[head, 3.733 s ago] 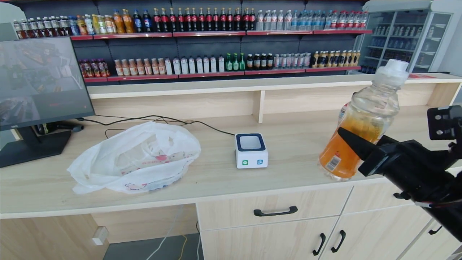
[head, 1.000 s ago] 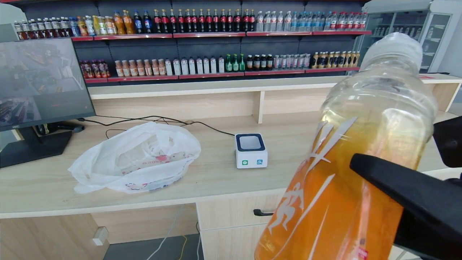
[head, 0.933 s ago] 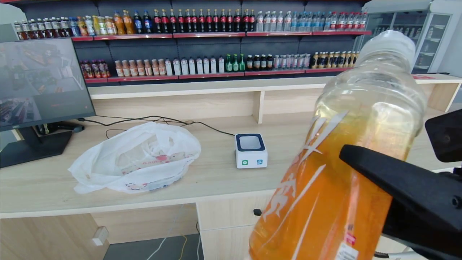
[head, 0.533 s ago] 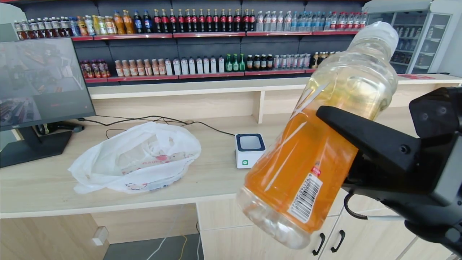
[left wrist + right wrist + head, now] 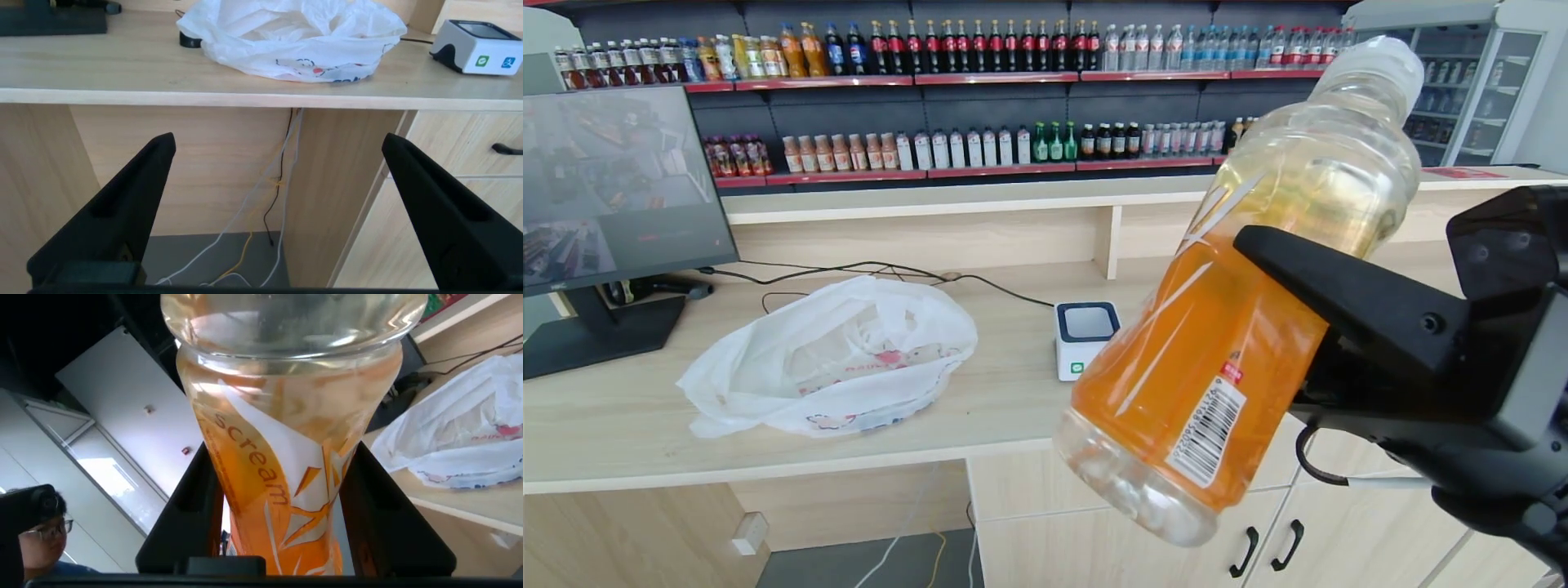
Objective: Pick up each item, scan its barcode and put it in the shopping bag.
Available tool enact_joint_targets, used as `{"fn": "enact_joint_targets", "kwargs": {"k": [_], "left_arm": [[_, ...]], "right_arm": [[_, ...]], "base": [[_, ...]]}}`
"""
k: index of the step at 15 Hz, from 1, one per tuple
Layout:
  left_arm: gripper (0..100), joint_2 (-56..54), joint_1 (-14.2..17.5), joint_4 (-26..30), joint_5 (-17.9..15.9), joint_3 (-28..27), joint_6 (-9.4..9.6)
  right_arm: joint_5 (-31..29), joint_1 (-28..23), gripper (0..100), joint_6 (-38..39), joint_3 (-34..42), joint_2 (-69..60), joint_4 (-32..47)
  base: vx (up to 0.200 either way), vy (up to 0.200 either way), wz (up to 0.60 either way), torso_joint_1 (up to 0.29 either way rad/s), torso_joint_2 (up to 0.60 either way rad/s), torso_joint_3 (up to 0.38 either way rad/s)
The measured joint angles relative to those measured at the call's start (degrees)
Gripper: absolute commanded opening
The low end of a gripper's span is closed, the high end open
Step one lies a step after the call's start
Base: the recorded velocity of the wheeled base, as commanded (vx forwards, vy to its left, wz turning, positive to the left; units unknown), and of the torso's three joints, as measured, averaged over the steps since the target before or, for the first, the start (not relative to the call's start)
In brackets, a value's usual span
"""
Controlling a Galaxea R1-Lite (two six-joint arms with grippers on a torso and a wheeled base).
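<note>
One orange drink bottle [image 5: 1225, 327], tilted in the air, is clamped in the right pincer [image 5: 282, 514]. One scanner [image 5: 1085, 331] and one shopping bag [image 5: 833, 359] sit on the table [image 5: 1013, 400]. The left pincer [image 5: 278, 140] stands apart.

Monitor [image 5: 617, 184], drink shelves [image 5: 996, 77], wooden counter [image 5: 1005, 400]

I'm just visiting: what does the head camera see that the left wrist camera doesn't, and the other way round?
Head view, not the left wrist view: the right gripper clamped on a tilted bottle of orange drink, its barcode facing the camera, plus a monitor and shelves of drinks behind.
Left wrist view, not the head view: the left gripper, fingers spread wide, low in front of the counter.
Both: the white shopping bag, the scanner and the counter top.
</note>
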Motion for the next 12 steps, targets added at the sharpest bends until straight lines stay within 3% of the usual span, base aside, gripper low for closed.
{"fn": "enact_joint_targets", "kwargs": {"k": [12], "left_arm": [[100, 0.00, 0.00, 0.00, 0.00, 0.00, 0.00]], "right_arm": [[0.05, 0.80, 0, -7.45, 2.60, -2.69, 0.07]], "base": [[0.000, 0.000, 0.00, 0.000, 0.00, 0.000]]}}
